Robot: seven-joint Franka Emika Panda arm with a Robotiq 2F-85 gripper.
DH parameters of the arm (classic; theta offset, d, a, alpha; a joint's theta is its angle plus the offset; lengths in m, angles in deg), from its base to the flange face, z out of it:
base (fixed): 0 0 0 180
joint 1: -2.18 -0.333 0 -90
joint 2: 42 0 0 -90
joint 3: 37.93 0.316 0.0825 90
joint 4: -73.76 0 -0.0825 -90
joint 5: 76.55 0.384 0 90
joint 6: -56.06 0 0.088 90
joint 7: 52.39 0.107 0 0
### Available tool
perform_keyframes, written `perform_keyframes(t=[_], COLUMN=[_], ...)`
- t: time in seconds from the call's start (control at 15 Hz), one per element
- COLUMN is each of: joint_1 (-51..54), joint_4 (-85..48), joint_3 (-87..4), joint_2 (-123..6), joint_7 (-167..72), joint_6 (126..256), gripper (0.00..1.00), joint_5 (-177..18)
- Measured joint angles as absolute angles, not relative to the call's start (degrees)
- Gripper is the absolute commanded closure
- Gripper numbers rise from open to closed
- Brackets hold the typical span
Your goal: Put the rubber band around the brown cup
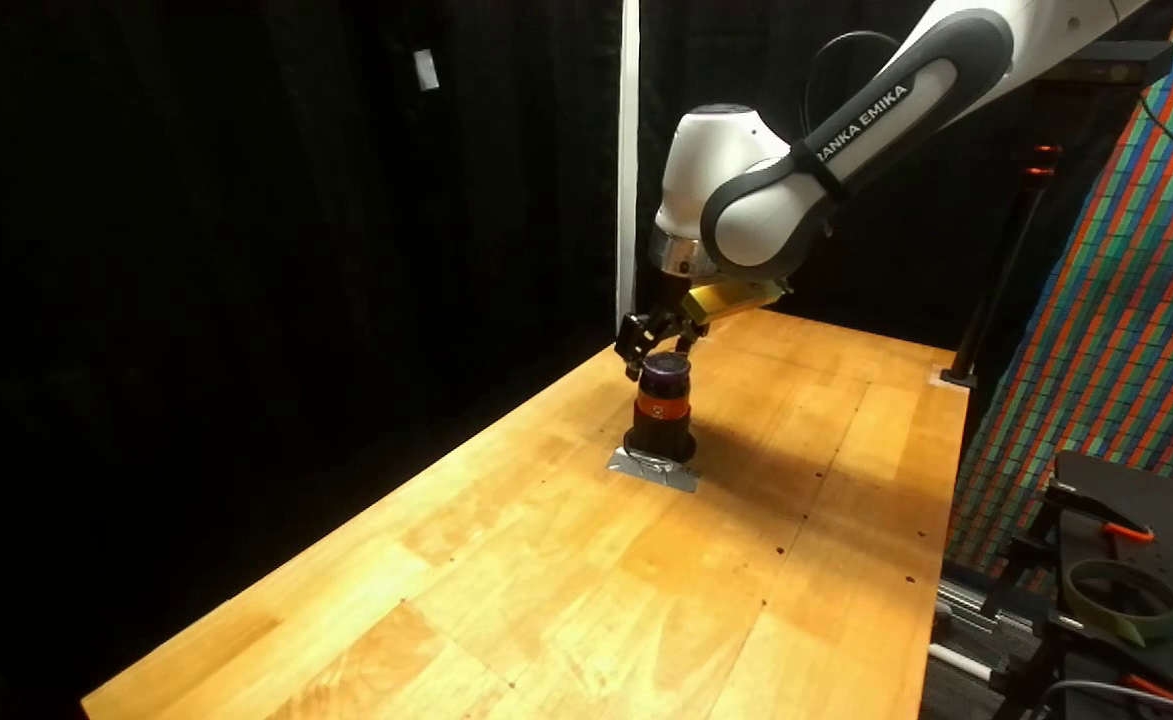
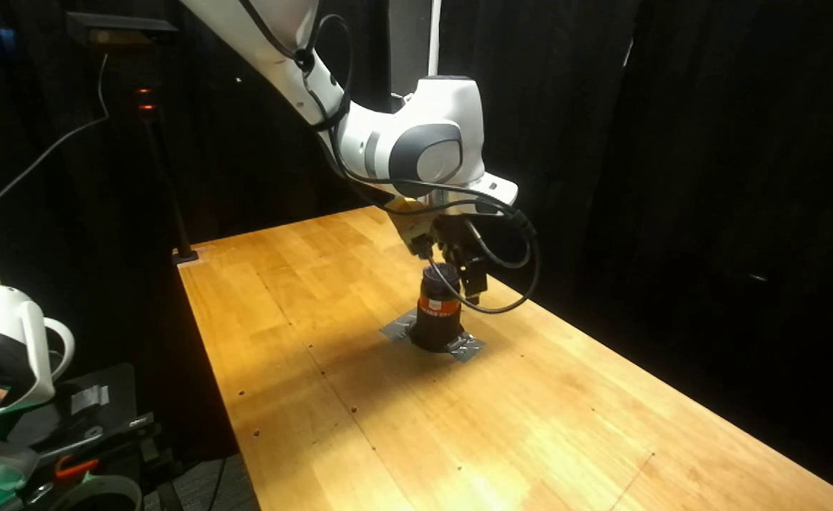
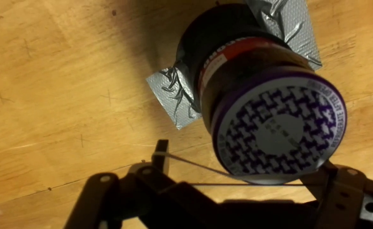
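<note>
Now, the cup [image 1: 663, 410] is seen upright on the table [image 1: 546, 570], its base held down by tape [image 3: 177, 98], and it is not yet ringed by the band [image 3: 202, 166]. Out from the lid [image 3: 278, 132], that band is stretched between the fingers [image 3: 162, 147] of the gripper [image 3: 241, 164], which are spread wide, with nothing pinched between them. Its upper strand in the wrist view is drawn across the lid's near edge; whether it touches cannot be told. And at the right there, a fingertip is partly hidden by the lid, so the cup looks badly centred! If the gripper is lowered like this, the lid might be struck, or the band might be rolled off a fingertip by that edge; with a sideways shove, the tape could be peeled. The cable [image 2: 488, 311] could be snagged too: its loop is seen crossing the cup in an exterior view. Only from the wrist view is the band shown, being too thin to be made out in the exterior views; yet from those the fingers' height, near the lid's level, is given away, which cannot be judged from above.
</note>
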State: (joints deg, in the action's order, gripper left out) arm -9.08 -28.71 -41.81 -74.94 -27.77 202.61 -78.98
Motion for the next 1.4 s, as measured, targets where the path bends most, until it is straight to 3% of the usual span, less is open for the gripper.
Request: perform_keyframes(t=[0.6,1.4], joint_1=[-7.4,-5.3], joint_4=[-24.1,-22.7], joint_3=[-39.2,-37.5], joint_2=[-74.6,-74.5], joint_7=[-27.9,-30.0], joint_6=[183.1,173.7], gripper=[0.0,0.0], joint_5=[-72.9,-69.2])
